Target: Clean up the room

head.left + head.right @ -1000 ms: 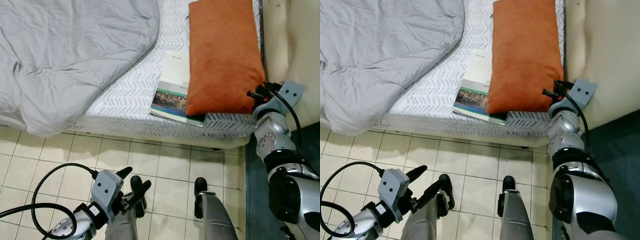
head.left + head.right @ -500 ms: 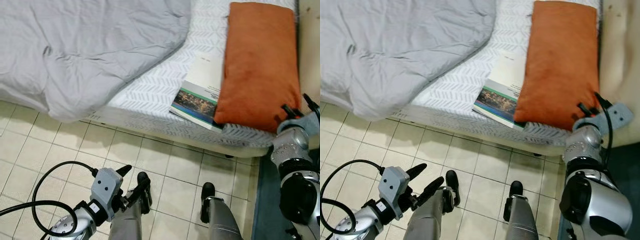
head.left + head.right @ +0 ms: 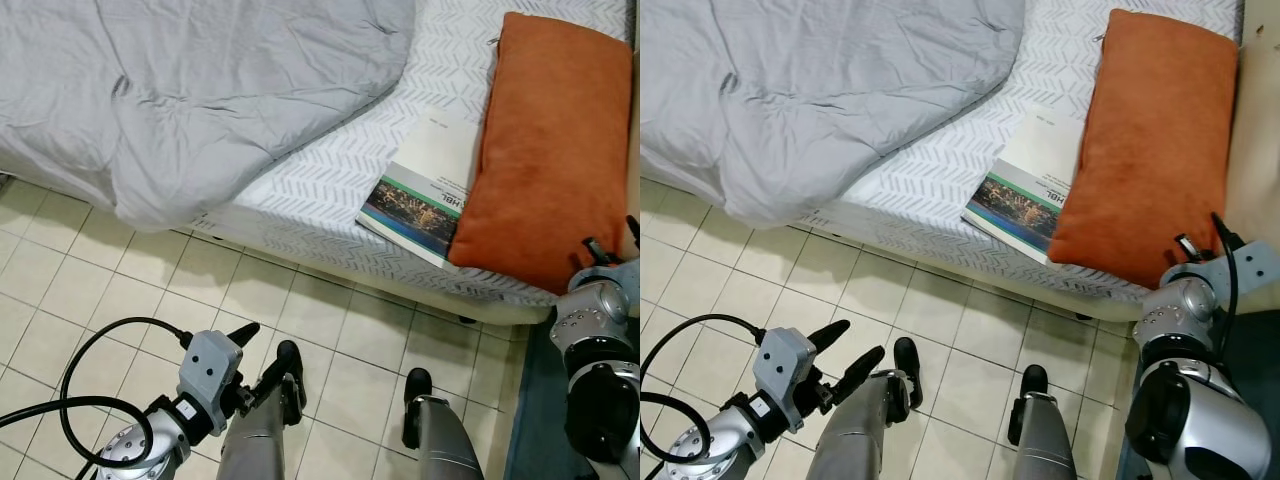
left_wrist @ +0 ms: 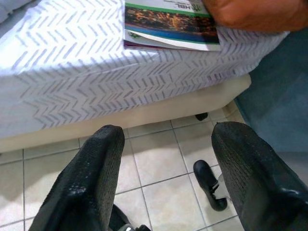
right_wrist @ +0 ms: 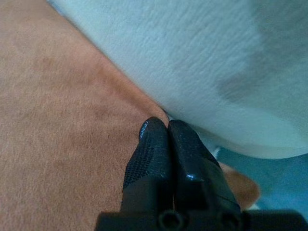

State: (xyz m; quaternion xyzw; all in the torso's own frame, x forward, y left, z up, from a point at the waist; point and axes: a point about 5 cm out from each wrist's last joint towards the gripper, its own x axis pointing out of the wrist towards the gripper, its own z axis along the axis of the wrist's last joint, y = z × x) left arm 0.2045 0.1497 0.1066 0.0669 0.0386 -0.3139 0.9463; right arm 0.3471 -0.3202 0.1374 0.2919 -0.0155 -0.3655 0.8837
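Observation:
An orange pillow (image 3: 550, 160) lies on the bed's right side, over one edge of a book (image 3: 425, 190) with a landscape photo on its cover. A rumpled grey duvet (image 3: 180, 90) covers the bed's left part and hangs over its front edge. My left gripper (image 3: 268, 340) is low over the tiled floor in front of the bed, open and empty; the left wrist view looks between its fingers (image 4: 96, 168) at the book (image 4: 166, 24). My right gripper (image 5: 167, 127) is shut, with the pillow's edge between its tips, beside the pillow's (image 5: 62, 120) near right corner.
The bed (image 3: 300, 190) has a white sheet with a grey chevron pattern, and its front edge runs across the view. A cream padded surface (image 5: 192, 57) stands right of the pillow. A dark teal mat (image 3: 522, 420) lies at the right. My feet (image 3: 415, 385) stand on beige tiles.
The whole view has swung, so the bed and pillow sit further right and more duvet shows. My right gripper stays by the pillow's corner; the left stays low and open.

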